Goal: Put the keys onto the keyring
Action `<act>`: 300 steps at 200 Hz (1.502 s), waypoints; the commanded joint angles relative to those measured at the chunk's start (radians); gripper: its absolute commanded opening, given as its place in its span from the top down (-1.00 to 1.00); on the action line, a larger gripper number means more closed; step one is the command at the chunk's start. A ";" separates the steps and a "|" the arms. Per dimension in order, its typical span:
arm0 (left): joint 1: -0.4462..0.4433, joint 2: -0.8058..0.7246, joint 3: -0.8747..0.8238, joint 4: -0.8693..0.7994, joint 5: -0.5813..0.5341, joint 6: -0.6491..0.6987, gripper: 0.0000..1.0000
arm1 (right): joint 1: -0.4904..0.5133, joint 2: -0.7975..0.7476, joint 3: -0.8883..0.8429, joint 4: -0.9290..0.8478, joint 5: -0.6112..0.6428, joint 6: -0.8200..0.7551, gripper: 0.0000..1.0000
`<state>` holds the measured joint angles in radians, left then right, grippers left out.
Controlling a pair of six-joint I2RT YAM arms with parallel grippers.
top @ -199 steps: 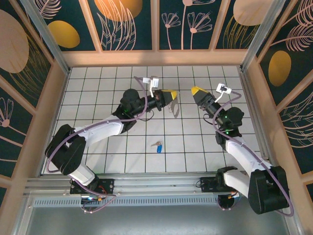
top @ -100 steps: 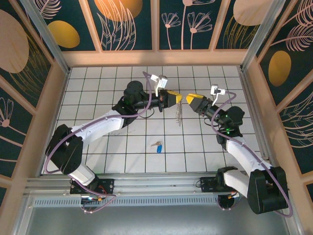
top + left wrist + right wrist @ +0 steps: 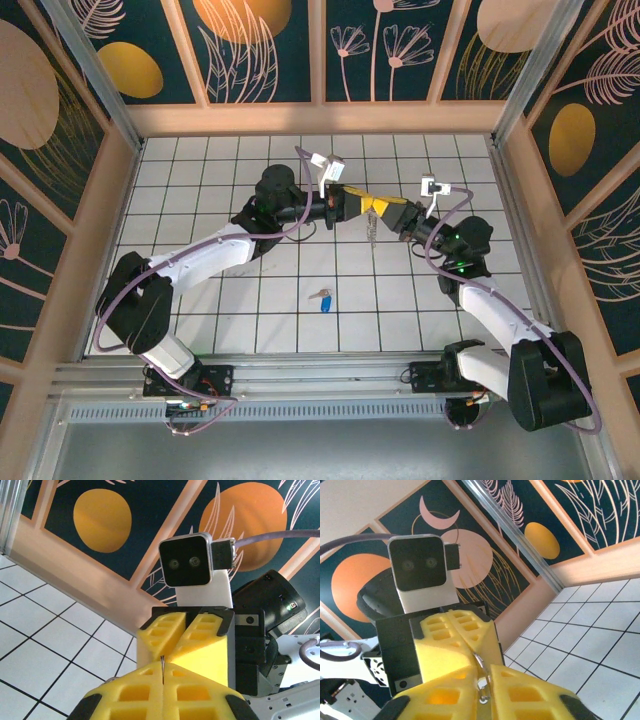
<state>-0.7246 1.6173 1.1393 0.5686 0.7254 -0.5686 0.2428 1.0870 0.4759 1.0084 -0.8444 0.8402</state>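
Note:
The keyring (image 3: 371, 229), a thin pale loop with small metal bits, hangs above the tiles between both grippers. My left gripper (image 3: 354, 203) is shut on it from the left, and my right gripper (image 3: 386, 209) is closing on it from the right, yellow tips touching. In the left wrist view the ring's thin edge (image 3: 162, 671) sits pinched in my left gripper (image 3: 163, 666). In the right wrist view the ring's wire (image 3: 480, 664) runs between the pads of my right gripper (image 3: 483, 676). The blue-headed key (image 3: 322, 298) lies flat on the tiles, nearer the arm bases.
White tiled floor (image 3: 200, 190) enclosed by low wooden walls (image 3: 320, 118) with painted panels behind. The two arms reach in from the lower left and lower right. Nothing stands close to the key.
My right gripper has swung left to meet the left gripper and is closing on the keyring. The left gripper carried the ring slightly right. The key has not moved.

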 commanded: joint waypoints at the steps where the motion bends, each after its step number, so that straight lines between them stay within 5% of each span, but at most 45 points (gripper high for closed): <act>1: -0.001 0.005 0.032 0.039 0.019 -0.001 1.00 | 0.011 0.004 0.015 0.047 -0.028 -0.023 1.00; 15: -0.001 0.002 0.027 0.039 0.001 -0.007 0.99 | 0.011 0.000 0.014 0.039 -0.013 -0.027 1.00; 38: 0.000 -0.039 -0.027 0.077 -0.125 -0.044 0.17 | 0.010 -0.015 0.007 0.034 0.039 -0.028 1.00; 60: -0.001 -0.107 -0.133 0.177 -0.280 -0.105 -0.10 | 0.010 -0.018 -0.005 0.067 0.086 0.003 1.00; 91: -0.001 -0.133 -0.235 0.316 -0.337 -0.208 -0.05 | 0.029 -0.018 -0.027 0.131 0.161 0.051 1.00; 167: -0.005 -0.018 -0.252 0.550 -0.266 -0.376 0.31 | 0.133 -0.013 -0.043 0.174 0.386 0.117 1.00; 300: -0.007 0.024 -0.237 0.609 -0.246 -0.412 0.36 | 0.195 0.063 -0.002 0.208 0.406 0.131 1.00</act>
<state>-0.7261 1.6257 0.8864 1.1217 0.4583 -0.9642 0.4259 1.1465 0.4370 1.1275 -0.4480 0.9607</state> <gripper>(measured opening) 0.320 0.049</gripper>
